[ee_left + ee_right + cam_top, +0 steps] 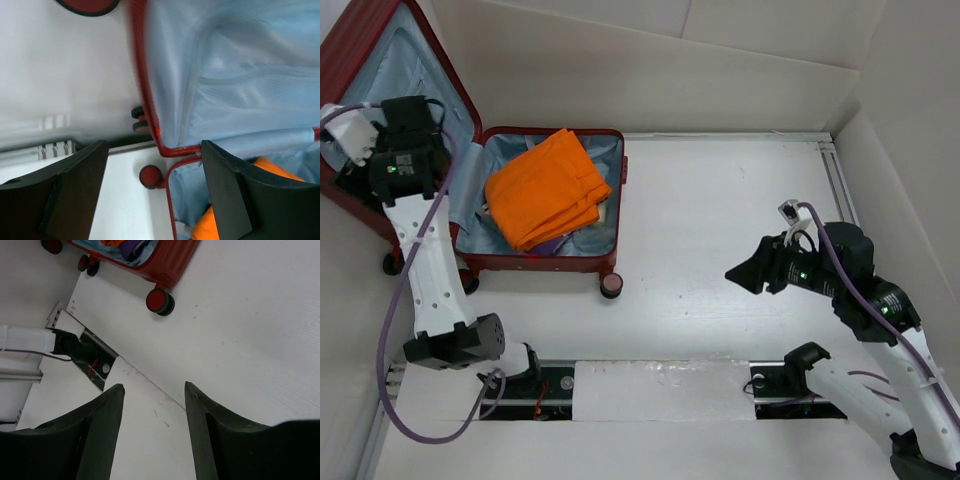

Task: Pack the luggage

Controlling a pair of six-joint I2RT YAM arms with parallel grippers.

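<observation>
**Luggage open on the table, both grippers empty**

The right gripper (152, 435) hangs well to the right of the luggage (535, 265), above the bare table (720, 200). Its jaws stand moderately apart with nothing between them.

The one luggage lies at the table's left. Its long axis runs near to far, with the wheeled end pointing toward the arm bases. Three wheels (611, 287) show in the top view, all along its near end. The base half lies flat and open upward. In it sits one folded orange cloth (545, 190), with a purple item (552, 243) peeking out from under the cloth's near edge.

The lid (360, 40) is hinged along the luggage's left side and leans up and away to the far left, showing its blue lining (240, 75).

The left gripper (155, 200) hovers by the hinge, over the lid. Its jaws are spread wide and hold nothing.
</observation>
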